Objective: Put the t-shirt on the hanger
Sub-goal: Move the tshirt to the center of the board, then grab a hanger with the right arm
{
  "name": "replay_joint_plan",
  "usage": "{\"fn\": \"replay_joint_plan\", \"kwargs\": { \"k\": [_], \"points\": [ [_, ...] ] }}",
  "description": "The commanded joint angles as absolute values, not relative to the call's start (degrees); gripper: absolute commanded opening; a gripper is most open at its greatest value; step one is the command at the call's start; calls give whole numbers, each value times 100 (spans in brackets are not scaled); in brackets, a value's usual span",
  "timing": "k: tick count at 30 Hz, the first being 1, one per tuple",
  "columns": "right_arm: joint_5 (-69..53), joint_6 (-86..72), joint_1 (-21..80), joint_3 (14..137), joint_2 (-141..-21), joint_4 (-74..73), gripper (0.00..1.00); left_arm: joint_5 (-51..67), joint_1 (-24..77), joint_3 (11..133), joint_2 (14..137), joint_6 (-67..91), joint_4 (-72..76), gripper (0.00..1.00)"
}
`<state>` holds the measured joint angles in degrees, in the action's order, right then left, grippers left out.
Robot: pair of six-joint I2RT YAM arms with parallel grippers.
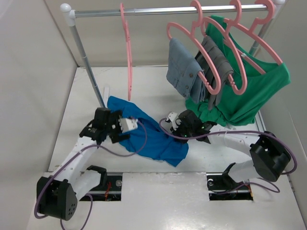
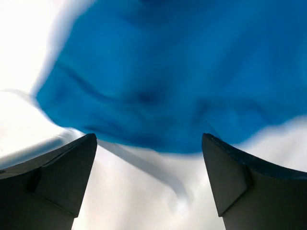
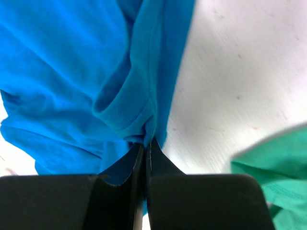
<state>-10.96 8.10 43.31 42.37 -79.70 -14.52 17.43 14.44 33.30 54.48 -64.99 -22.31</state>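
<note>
1. White table (image 1: pixel 144 81), rail (image 1: pixel 163 11) across back.
2. Blue t-shirt (image 1: pixel 153 136) lies crumpled on table betw. both arms.
3. Bare pink hanger (image 1: pixel 128 52) hangs on rail, behind t-shirt.
4. L gripper (image 2: pixel 148 143): jaws wide apart, nothing betw. them; t-shirt edge just ahead.
5. R gripper (image 3: pixel 145 143): jaws clenched on t-shirt hem.

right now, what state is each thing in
t-shirt, crumpled on the table, not on any hanger
hanger, bare, hooked on the rail
left hand, open, holding nothing
right hand, shut on a hemmed edge of the t-shirt
green shirt, hanging from the rail
grey garments, folded, hanging from the rail
</note>
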Motion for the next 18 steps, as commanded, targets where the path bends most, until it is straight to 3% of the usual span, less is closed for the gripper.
{"fn": "replay_joint_plan", "kwargs": {
  "k": [1, 4, 8, 14, 18],
  "points": [
    [-1020, 888, 4526, 4553, -8007, -1345, 3, 2776, 1362, 4112, 5747, -3713, -636, 86],
    [-879, 940, 4658, 4614, -8060, -1406, 3, 3058, 1362, 4306, 6388, -2262, -3, 73],
    [-826, 888, 4711, 4614, -7998, -1406, 3, 2700, 1607, 4359, 7066, -1731, 464, 66],
    [-633, 756, 4764, 4369, -7726, -1406, 3, 2872, 1679, 4131, 7277, -2013, 808, 66],
    [-633, 756, 4764, 4368, -7726, -1406, 3, 2849, 1811, 4078, 7400, -1715, 1343, 73]
  ]
}}
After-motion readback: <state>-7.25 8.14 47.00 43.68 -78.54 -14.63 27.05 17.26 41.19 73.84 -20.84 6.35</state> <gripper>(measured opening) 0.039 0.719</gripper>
